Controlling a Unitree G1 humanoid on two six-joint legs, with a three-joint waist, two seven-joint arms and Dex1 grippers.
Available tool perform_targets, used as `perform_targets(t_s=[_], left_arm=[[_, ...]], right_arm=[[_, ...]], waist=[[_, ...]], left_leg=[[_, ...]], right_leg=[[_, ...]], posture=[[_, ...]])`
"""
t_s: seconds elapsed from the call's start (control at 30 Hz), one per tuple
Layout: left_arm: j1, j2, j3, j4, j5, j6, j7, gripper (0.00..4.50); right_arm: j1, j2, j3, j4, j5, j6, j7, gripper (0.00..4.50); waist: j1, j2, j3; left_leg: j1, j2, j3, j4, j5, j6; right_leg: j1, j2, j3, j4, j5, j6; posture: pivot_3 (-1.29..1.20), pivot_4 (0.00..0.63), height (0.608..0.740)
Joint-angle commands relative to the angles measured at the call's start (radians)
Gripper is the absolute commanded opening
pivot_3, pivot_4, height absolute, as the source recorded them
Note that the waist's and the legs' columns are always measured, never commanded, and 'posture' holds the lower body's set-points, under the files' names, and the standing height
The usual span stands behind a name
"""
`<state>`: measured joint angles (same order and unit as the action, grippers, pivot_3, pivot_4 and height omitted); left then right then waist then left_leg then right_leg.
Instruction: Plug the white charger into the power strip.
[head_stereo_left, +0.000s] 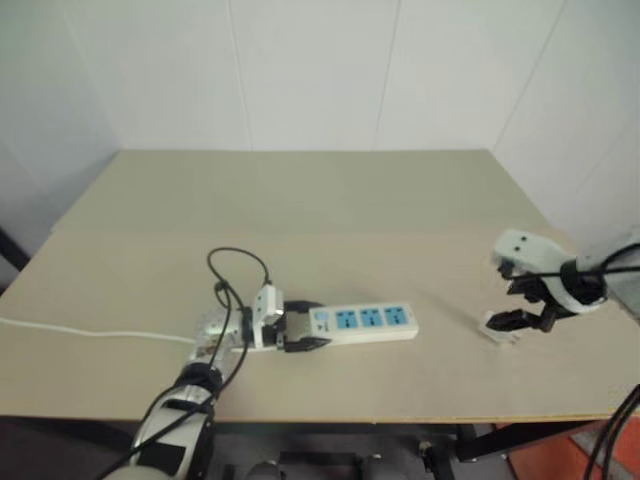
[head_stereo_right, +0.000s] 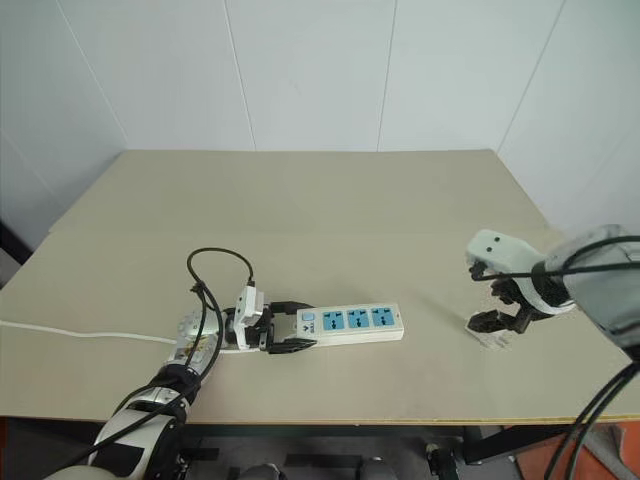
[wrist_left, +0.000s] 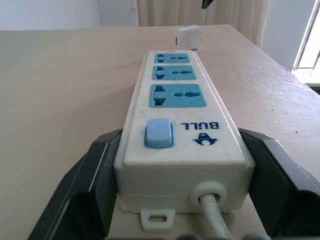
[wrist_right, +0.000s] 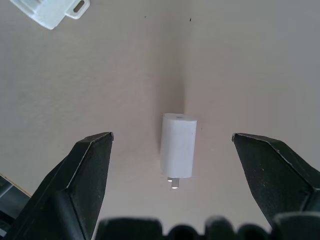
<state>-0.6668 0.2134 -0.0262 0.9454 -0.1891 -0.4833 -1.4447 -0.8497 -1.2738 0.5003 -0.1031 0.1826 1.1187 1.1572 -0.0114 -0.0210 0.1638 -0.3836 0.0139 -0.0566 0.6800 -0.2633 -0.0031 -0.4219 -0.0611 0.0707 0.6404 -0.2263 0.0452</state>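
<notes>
1. Your left gripper (head_stereo_left: 305, 327) has its jaws clasped around the switch end of the power strip (head_stereo_left: 365, 322), one finger on each long side. Hold it there; it pins the strip flat on the table (head_stereo_left: 300, 210) for the plugging to come.
2. The charger (wrist_right: 178, 145) lies on its side on the table, well apart from the strip's far end. No socket has anything in it.
3. Your right gripper (head_stereo_left: 520, 318) hangs over the charger with its jaws spread wide and nothing between them. In the right wrist view the charger sits between the two fingers, a little nearer one than the other, prongs pointing back toward the wrist.
4. Centre the gripper over the charger before you lower, so both fingers (wrist_right: 87, 172) meet the flat sides together. An uneven close would likely spin it.
5. Grip the white body, not the prongs, and leave the prongs free.
6. Lower until the fingertips nearly touch the table, then close slowly. The charger is small and smooth, so I'd expect it to slip if you pinch only its top edge.
7. Once it is lifted, you will need to turn the prongs downward to face the blue sockets.
</notes>
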Motion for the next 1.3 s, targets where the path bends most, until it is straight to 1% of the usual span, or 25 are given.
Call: perform_targets(t_s=[0.03, 0.17, 0.4, 1.1, 1.23, 1.3], left_arm=[[0.026, -0.025, -0.035, -0.031, 0.015, 0.001, 0.009, 3.25], [0.041, -0.033, -0.046, -0.054, 0.019, 0.008, 0.024, 3.25], [0.058, -0.038, -0.041, -0.089, 0.005, 0.007, 0.032, 3.25], [0.102, -0.047, -0.075, -0.129, 0.021, 0.008, 0.073, 3.25], [0.11, -0.047, -0.077, -0.139, 0.024, 0.01, 0.089, 3.25], [0.117, -0.043, -0.079, -0.146, 0.026, 0.01, 0.094, 3.25]], right_arm=[[-0.05, 0.038, 0.069, 0.097, -0.101, -0.034, 0.028, 4.5], [-0.065, 0.071, 0.111, 0.144, -0.147, -0.043, 0.072, 4.5], [-0.041, 0.13, 0.104, 0.2, -0.195, -0.045, 0.065, 4.5], [-0.041, 0.204, 0.105, 0.313, -0.243, -0.07, 0.082, 4.5], [-0.043, 0.213, 0.105, 0.338, -0.253, -0.085, 0.087, 3.64], [-0.037, 0.214, 0.105, 0.341, -0.26, -0.091, 0.092, 3.0]], waist=[[0.003, 0.0, 0.0], [0.006, 0.001, 0.0], [0.005, 0.002, 0.0], [0.004, 0.003, -0.001], [0.004, 0.004, -0.002], [0.004, 0.004, -0.002]], left_leg=[[0.0, 0.0, 0.0, 0.0, 0.0, 0.0], [-0.002, 0.0, 0.0, 0.0, 0.0, 0.0], [-0.001, 0.0, 0.0, 0.0, 0.0, 0.0], [0.0, -0.001, 0.0, 0.0, 0.0, 0.0], [0.0, -0.001, 0.0, 0.0, 0.0, 0.0], [0.0, -0.001, 0.0, 0.0, 0.0, 0.0]], right_leg=[[0.0, 0.0, 0.0, 0.0, 0.0, 0.0], [-0.001, -0.001, 0.0, 0.0, 0.0, 0.0], [-0.001, 0.0, 0.0, 0.001, 0.0, 0.0], [-0.001, 0.0, 0.0, 0.001, 0.0, 0.0], [0.0, 0.0, 0.0, 0.001, 0.0, 0.0], [0.0, 0.0, 0.0, 0.001, 0.0, 0.0]], posture=[[0.0, 0.15, 0.74], [0.0, 0.15, 0.74], [0.0, 0.15, 0.74], [0.0, 0.15, 0.74], [0.0, 0.15, 0.74], [0.0, 0.15, 0.74]])
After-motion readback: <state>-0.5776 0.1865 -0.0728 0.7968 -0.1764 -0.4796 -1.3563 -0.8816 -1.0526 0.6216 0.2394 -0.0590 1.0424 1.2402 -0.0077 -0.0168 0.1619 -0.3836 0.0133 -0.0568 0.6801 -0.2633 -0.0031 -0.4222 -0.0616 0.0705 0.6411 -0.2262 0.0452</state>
